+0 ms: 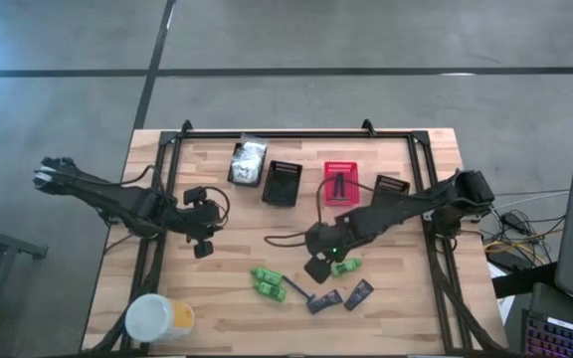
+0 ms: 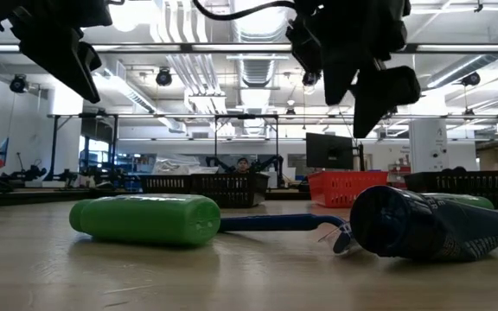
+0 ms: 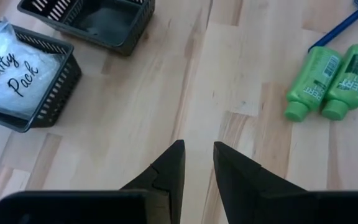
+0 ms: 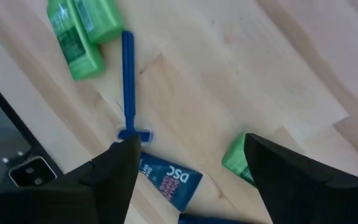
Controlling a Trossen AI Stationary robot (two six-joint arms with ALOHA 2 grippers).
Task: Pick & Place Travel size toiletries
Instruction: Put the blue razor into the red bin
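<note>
The toiletries lie on the near middle of the table: two green bottles [image 1: 267, 282] side by side, a third green bottle [image 1: 346, 266], a blue razor [image 1: 296, 291] and two dark blue sachets [image 1: 324, 300]. White "Vanity Pack" packets [image 3: 8, 78] fill the leftmost black basket [image 1: 248, 164]. My right gripper [image 1: 318, 267] hovers open and raised between the razor [image 4: 128, 81], a sachet [image 4: 166, 180] and the third bottle [image 4: 236, 158], touching none. My left gripper [image 1: 203, 244] hangs over bare wood left of the bottles [image 3: 331, 81], open with a narrow gap.
Along the far side stand a second black basket [image 1: 283, 182], a red basket [image 1: 342, 182] and another black basket [image 1: 390, 187]. A big white-and-yellow tub [image 1: 157, 320] sits at the near left corner. Bare wood [image 1: 237, 229] lies between the two grippers.
</note>
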